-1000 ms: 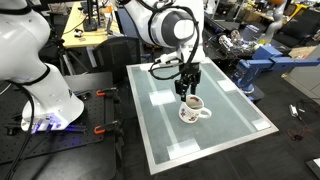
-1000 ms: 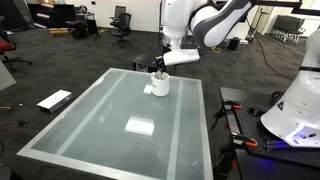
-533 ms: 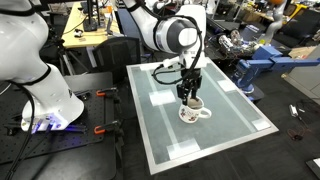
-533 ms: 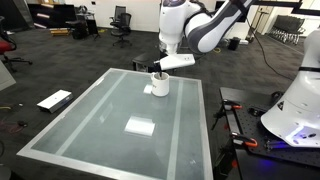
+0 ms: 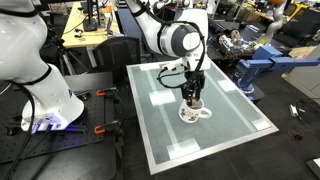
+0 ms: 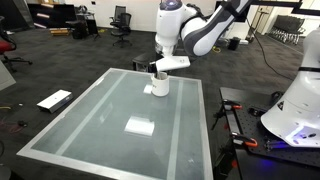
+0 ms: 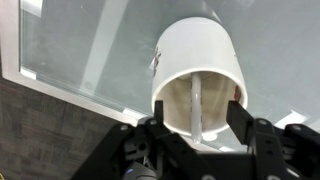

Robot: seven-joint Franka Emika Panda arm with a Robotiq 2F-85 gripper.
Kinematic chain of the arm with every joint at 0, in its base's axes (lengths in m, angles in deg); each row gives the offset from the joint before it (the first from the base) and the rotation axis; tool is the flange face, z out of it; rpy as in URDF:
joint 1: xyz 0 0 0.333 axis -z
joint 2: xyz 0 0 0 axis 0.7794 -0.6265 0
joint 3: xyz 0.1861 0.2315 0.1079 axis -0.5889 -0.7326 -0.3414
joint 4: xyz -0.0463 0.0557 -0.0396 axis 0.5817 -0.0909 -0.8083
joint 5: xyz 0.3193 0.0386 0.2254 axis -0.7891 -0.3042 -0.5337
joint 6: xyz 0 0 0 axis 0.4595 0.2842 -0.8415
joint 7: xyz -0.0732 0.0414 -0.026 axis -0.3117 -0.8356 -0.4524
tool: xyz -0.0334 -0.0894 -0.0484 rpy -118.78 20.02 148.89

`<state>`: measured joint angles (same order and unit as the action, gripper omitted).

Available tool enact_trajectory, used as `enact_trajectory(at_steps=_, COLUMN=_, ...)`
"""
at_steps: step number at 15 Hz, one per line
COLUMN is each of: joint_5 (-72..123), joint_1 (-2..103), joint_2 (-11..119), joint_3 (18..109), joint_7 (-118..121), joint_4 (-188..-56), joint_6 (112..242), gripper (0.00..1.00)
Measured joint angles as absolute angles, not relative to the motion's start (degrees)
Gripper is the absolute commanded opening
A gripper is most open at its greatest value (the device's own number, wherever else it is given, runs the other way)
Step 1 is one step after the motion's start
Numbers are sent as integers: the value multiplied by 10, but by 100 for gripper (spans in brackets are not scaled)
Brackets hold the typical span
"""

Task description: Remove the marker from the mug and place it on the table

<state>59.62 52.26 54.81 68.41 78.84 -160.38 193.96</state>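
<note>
The white mug (image 7: 196, 68) with a dark pattern on its side stands on the pale frosted table (image 7: 70, 50). It also shows in both exterior views (image 5: 196, 113) (image 6: 158, 86). A thin marker (image 7: 197, 104) stands inside the mug and looks pale in the wrist view. It is too small to make out in the exterior views. My gripper (image 7: 200, 115) is open. Its two fingers reach into the mug's mouth, one on each side of the marker, without touching it. In the exterior views the gripper (image 5: 192, 97) (image 6: 157, 72) hangs straight over the mug.
White tape squares (image 6: 139, 126) lie on the table (image 5: 235, 125) (image 6: 95, 125). My own white robot base (image 5: 45, 95) (image 6: 295, 110) stands beside the table. Cluttered workbenches (image 5: 90, 30) and a blue frame (image 5: 255, 65) stand behind. A flat board (image 6: 54, 100) lies on the floor.
My gripper has come down and shifted slightly over the mug, so its fingers now reach the mug's mouth. The mug and marker have not moved.
</note>
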Motion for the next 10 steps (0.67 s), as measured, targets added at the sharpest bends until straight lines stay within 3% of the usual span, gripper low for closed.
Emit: enact_trajectory(at_steps=10, joint_5=596, joint_1=512, joint_2=522, joint_3=701, joint_7=788, joint_4=-1592, joint_6=1953, gripper=67)
